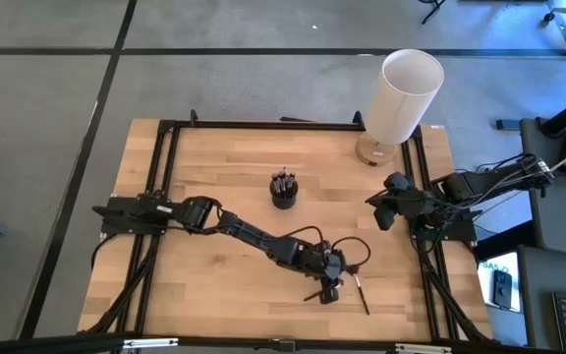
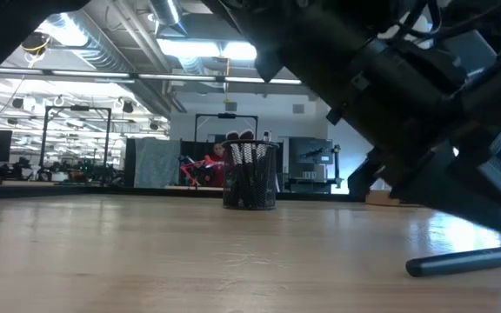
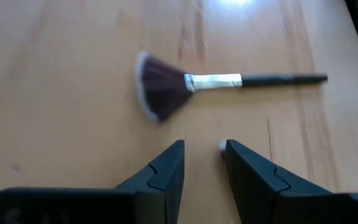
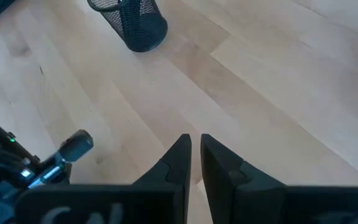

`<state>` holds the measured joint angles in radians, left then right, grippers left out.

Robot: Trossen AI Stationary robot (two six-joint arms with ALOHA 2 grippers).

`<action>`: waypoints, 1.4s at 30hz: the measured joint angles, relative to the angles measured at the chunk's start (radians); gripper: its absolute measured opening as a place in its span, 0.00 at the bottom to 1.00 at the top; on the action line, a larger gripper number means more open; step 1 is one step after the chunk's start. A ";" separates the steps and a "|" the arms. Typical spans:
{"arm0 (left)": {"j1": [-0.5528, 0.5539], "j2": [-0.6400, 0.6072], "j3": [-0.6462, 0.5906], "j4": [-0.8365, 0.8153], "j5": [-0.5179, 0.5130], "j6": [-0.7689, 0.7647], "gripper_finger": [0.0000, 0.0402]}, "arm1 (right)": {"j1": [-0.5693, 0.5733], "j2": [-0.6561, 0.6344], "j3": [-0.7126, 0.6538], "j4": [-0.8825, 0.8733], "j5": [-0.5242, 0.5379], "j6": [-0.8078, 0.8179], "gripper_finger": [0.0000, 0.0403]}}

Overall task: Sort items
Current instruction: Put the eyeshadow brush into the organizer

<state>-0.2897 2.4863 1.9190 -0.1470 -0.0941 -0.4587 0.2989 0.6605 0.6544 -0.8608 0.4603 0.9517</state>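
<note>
High view: the left arm reaches across the tabletop to the near edge. Its left tool hangs low over the wood there. A brush lies just beside it. A black cup stands near the middle with brushes in it. A tall white cylinder stands at the far right corner. The right arm waits at the right edge, with its right tool up off the wood.

Low view: the cup is a mesh one, and dark brush handles show inside it. A dark handle lies flat on the wood at the right, under a big dark arm.

Left wrist view: a fan brush lies flat on the wood, just ahead of the left tool. Its head is dark reddish-purple. The two fingers are a little apart and hold nothing.

Right wrist view: the right tool has its fingers nearly pressed together, with nothing between them. The cup stands well ahead of it.
</note>
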 joint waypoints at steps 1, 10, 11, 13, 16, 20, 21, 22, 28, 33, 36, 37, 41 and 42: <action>-0.004 0.001 0.000 -0.008 0.007 0.000 0.28 | 0.000 0.000 0.000 0.001 0.000 0.009 0.09; -0.044 -0.001 0.003 -0.098 0.010 0.112 0.28 | 0.000 0.000 0.000 0.003 -0.001 0.040 0.09; -0.047 0.000 0.004 -0.110 0.014 0.136 0.28 | 0.000 0.000 0.000 0.003 -0.001 0.040 0.09; -0.051 0.000 0.006 -0.135 0.012 0.173 0.27 | 0.000 0.000 0.000 0.003 -0.001 0.037 0.09; -0.054 0.000 0.006 -0.164 -0.003 0.177 0.23 | 0.000 0.000 0.000 0.003 -0.001 0.036 0.09; -0.046 -0.010 0.003 -0.179 -0.013 0.163 0.19 | 0.000 0.000 0.000 0.003 0.000 0.032 0.09; -0.041 -0.020 0.001 -0.172 -0.012 0.153 0.18 | 0.000 0.001 0.000 0.003 0.000 0.032 0.09; -0.037 -0.027 -0.001 -0.171 -0.001 0.143 0.17 | 0.000 0.001 0.000 0.002 0.000 0.032 0.09; -0.021 -0.054 -0.003 -0.042 0.100 0.116 0.16 | 0.000 0.010 0.000 0.003 0.000 0.032 0.09; -0.043 -0.025 -0.005 -0.001 0.124 0.144 0.19 | 0.000 0.012 0.000 0.002 0.000 0.032 0.09; -0.045 0.004 -0.004 0.040 0.111 0.133 0.22 | 0.000 0.012 0.000 0.003 0.000 0.032 0.09; -0.044 0.011 -0.004 0.048 0.110 0.137 0.24 | 0.000 0.012 0.000 0.003 0.001 0.032 0.09; -0.051 0.045 0.000 0.108 0.102 0.176 0.30 | 0.000 0.012 0.000 0.003 0.001 0.020 0.09; -0.054 0.053 0.000 0.122 0.098 0.187 0.31 | 0.000 0.012 0.000 0.003 0.001 0.017 0.09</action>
<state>-0.3433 2.5389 1.9195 -0.0252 0.0034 -0.2714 0.2985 0.6724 0.6540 -0.8577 0.4614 0.9691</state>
